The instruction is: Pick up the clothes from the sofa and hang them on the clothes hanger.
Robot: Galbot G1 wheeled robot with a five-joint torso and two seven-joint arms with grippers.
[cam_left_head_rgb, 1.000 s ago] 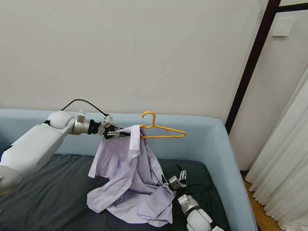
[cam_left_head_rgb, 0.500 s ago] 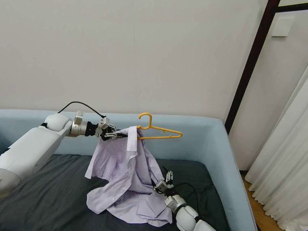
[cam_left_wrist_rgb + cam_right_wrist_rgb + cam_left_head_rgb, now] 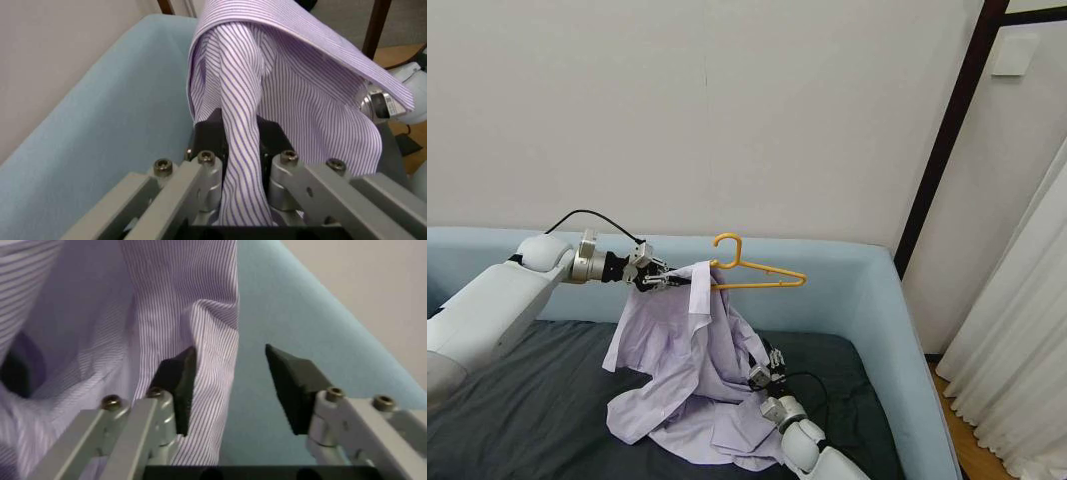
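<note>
Left gripper, fingers pinching the shirt, holds it high over the sofa, one shoulder on the hanger; the right gripper, fingers spread, has moved to the shirt's hanging right edge, apparently to grasp it

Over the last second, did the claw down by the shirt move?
Yes. The right gripper has slid left, away from the sofa's end wall, up to the shirt, and is open at its edge.
</note>
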